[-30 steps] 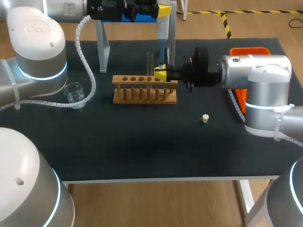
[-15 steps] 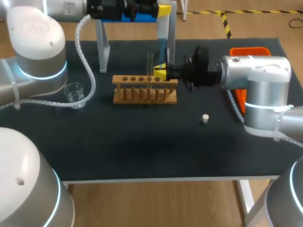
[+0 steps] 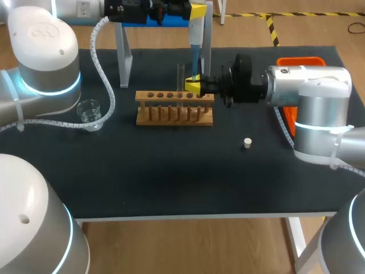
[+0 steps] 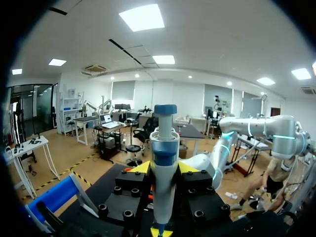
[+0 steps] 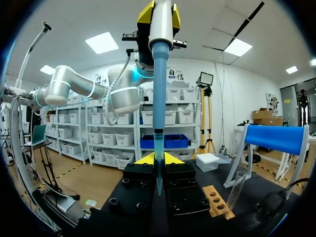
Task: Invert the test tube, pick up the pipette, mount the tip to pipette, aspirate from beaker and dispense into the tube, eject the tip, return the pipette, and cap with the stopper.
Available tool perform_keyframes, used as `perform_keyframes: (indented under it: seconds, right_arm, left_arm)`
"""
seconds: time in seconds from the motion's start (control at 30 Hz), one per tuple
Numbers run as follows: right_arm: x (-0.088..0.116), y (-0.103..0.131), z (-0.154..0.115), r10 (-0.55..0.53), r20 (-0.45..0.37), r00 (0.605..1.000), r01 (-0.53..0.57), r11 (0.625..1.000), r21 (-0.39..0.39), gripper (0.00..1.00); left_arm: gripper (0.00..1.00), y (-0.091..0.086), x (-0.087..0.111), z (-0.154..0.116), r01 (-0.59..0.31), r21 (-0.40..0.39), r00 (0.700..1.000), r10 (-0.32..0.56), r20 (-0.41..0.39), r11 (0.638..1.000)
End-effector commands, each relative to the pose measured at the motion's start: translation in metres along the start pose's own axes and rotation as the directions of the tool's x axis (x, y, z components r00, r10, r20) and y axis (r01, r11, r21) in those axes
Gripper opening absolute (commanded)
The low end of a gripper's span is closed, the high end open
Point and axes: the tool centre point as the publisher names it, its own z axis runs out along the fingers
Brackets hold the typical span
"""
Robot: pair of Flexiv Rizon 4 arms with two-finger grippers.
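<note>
Left end effector point(image 3: 197, 11) high, fingers closed; right end effector point(image 3: 193, 87) horizontal beneath it, likewise closed.

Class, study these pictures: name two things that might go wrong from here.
One: the tip in the right gripper may seat crookedly on the pipette that the left gripper holds, then leak or drop off. Two: the right gripper sits close beside the test tube standing in the rack; a sideways move might knock it.
</note>
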Motion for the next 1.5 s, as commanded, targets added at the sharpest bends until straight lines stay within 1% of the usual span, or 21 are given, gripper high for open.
perform_keyframes:
  seconds: [0.03, 0.5, 0.6, 0.73, 0.77, 0.8, 0.83, 0.87, 0.9, 1.07, 1.23, 1.5]
  right_arm:
    - [-0.001, 0.011, -0.001, -0.003, 0.005, 1.000, 0.003, 1.000, 0.005, 0.00]
    - [-0.009, 0.030, -0.002, -0.043, 0.001, 0.999, 0.043, 0.999, 0.020, 0.00]
    - [-0.009, 0.030, -0.002, -0.045, -0.001, 0.999, 0.045, 0.999, 0.022, 0.00]
    - [-0.009, 0.023, -0.002, -0.043, -0.009, 0.999, 0.043, 0.998, 0.044, 0.00]
    - [-0.008, 0.021, -0.002, -0.043, -0.011, 0.999, 0.044, 0.998, 0.053, 0.13]
    - [-0.008, 0.018, -0.002, -0.043, -0.011, 0.999, 0.043, 0.998, 0.054, 0.35]
    - [-0.007, 0.015, -0.003, -0.040, -0.012, 0.999, 0.040, 0.998, 0.056, 0.45]
    - [-0.007, 0.013, -0.003, -0.035, -0.013, 0.999, 0.036, 0.998, 0.058, 0.82]
    - [-0.007, 0.011, -0.004, -0.033, -0.013, 0.999, 0.033, 0.998, 0.058, 1.00]
    - [-0.005, 0.002, -0.010, -0.020, -0.012, 1.000, 0.020, 0.998, 0.065, 1.00]
    - [0.002, -0.010, -0.022, -0.010, -0.015, 1.000, 0.011, 0.996, 0.092, 1.00]
    - [0.024, -0.030, -0.050, -0.006, -0.023, 1.000, 0.009, 0.988, 0.155, 1.00]
  left_arm:
    - [0.00, 0.006, 0.000, 0.001, 0.001, 0.001, 1.000, -0.001, -0.002, 1.000]
    - [0.00, 0.006, 0.000, 0.001, 0.001, 0.001, 1.000, -0.001, -0.002, 1.000]
    - [0.00, 0.006, 0.000, 0.001, 0.001, 0.001, 1.000, -0.001, -0.002, 1.000]
    - [0.00, 0.006, 0.000, 0.001, 0.001, 0.001, 1.000, -0.001, -0.002, 1.000]
    - [0.00, 0.006, 0.000, 0.001, 0.001, 0.001, 1.000, -0.001, -0.002, 1.000]
    - [0.00, 0.006, 0.000, 0.001, 0.001, 0.001, 1.000, -0.001, -0.002, 1.000]
    - [0.00, 0.006, 0.000, 0.001, 0.001, 0.001, 1.000, -0.001, -0.002, 1.000]
    - [0.00, 0.006, 0.000, 0.001, 0.001, 0.001, 1.000, -0.001, -0.002, 1.000]
    - [0.00, 0.006, 0.000, 0.001, 0.001, 0.001, 1.000, -0.001, -0.002, 1.000]
    - [0.00, 0.006, 0.000, 0.001, 0.001, 0.001, 1.000, -0.001, -0.002, 1.000]
    - [0.00, 0.006, 0.000, 0.001, 0.001, 0.001, 1.000, -0.001, -0.002, 1.000]
    - [0.00, 0.006, 0.000, 0.001, 0.001, 0.001, 1.000, -0.001, -0.002, 1.000]
